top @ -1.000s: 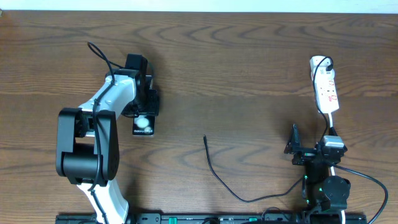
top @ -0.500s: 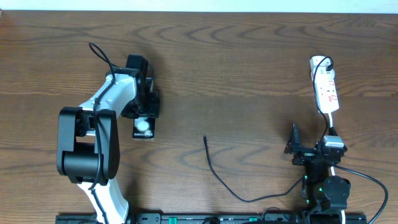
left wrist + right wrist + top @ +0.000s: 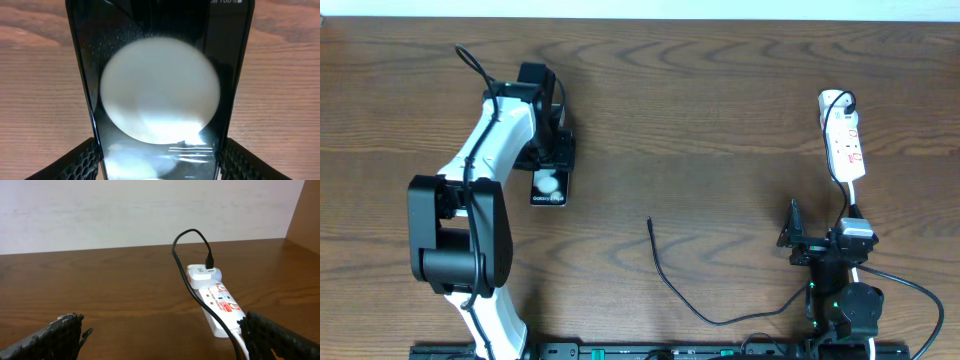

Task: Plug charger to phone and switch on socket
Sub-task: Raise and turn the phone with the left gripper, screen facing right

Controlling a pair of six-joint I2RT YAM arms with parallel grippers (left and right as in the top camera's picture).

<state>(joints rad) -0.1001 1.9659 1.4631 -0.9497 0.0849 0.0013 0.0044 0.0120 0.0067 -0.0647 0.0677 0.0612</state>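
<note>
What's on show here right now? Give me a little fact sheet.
phone: held at its edges by the left claw
charger: black cable on the table, tip loose, apart from phone
socket: white strip, far right
right claw: open, holding nothing

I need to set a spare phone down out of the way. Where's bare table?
Bare table spans the middle, between the phone and the socket, beyond the charger. The far edge is free too. Crowded: near edge, around the left arm and right gripper.
</note>
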